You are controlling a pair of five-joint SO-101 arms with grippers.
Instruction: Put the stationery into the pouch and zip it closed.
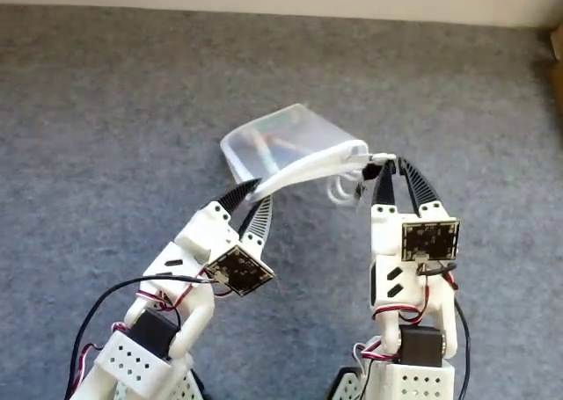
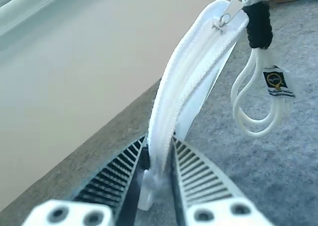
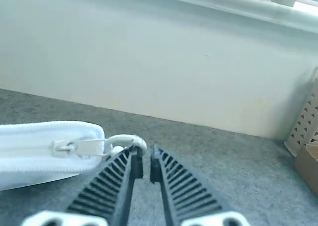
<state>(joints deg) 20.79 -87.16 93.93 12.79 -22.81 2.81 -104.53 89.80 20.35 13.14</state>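
Observation:
A clear pouch (image 1: 281, 141) with a white zipper (image 2: 184, 82) hangs lifted off the table between both arms. Coloured stationery (image 1: 268, 147) shows faintly through its wall. My left gripper (image 1: 251, 195) (image 2: 159, 159) is shut on the zipper's near end. The zipper pull (image 3: 74, 146) sits at the other end, beside the right gripper, and the zipper looks closed along its length. My right gripper (image 1: 389, 164) (image 3: 142, 161) is shut at the pull's white ring (image 3: 126, 142). A white loop strap (image 2: 256, 107) with a black wrap (image 2: 258, 25) dangles from the ring.
Grey carpet-like surface (image 1: 114, 110) covers the table all around. A pale wall (image 3: 149, 52) stands at the back. A cardboard box (image 3: 308, 164) and a perforated panel (image 3: 304, 121) stand at the far right edge.

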